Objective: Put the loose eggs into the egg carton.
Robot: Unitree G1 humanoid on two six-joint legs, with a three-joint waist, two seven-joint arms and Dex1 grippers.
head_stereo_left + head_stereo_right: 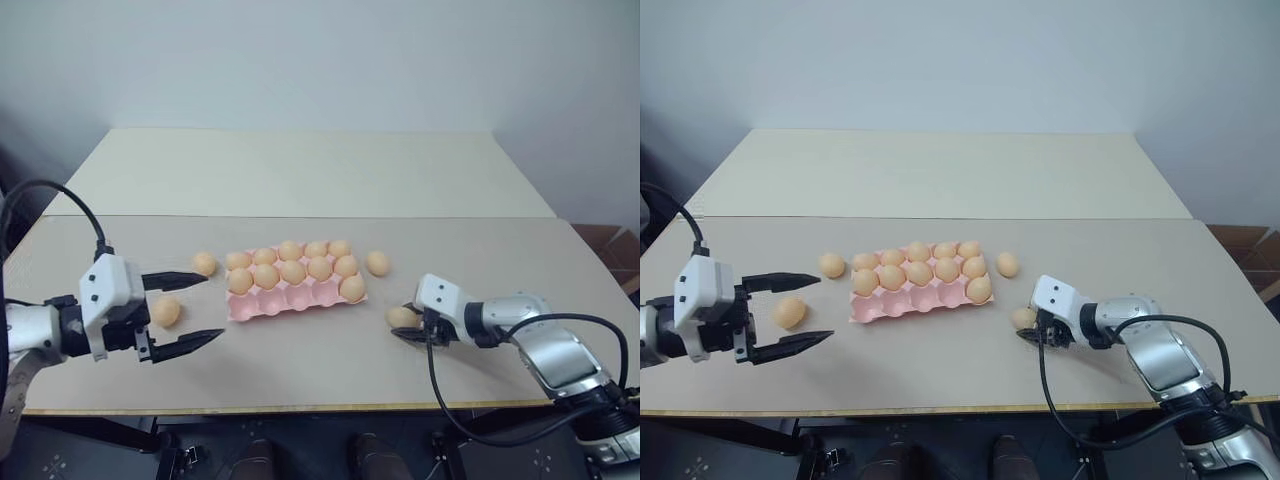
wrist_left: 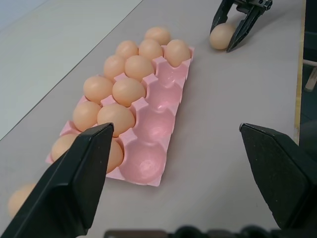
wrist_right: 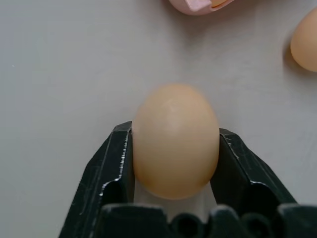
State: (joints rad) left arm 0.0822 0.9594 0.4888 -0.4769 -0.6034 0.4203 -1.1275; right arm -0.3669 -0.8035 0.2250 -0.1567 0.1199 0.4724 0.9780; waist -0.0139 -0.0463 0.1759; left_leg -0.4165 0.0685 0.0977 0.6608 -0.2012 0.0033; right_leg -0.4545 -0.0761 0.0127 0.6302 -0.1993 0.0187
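The pink egg carton [image 1: 285,301] lies mid-table. Its two far rows are full of eggs; its near row has empty cups [image 2: 154,128] and one egg at its right end. My right gripper [image 1: 405,326] is shut on a loose egg [image 3: 174,134] that rests on the table to the right of the carton's near corner. Another loose egg [image 1: 377,263] lies by the carton's right side, and one [image 1: 204,263] by its left. My left gripper [image 1: 213,305] hovers open left of the carton, with a loose egg [image 1: 165,311] seen between its fingers but lower down.
The tan table's front edge [image 1: 300,407] runs beneath both arms. A paler second table [image 1: 300,170] adjoins behind. A cardboard box [image 1: 612,248] stands off the right end.
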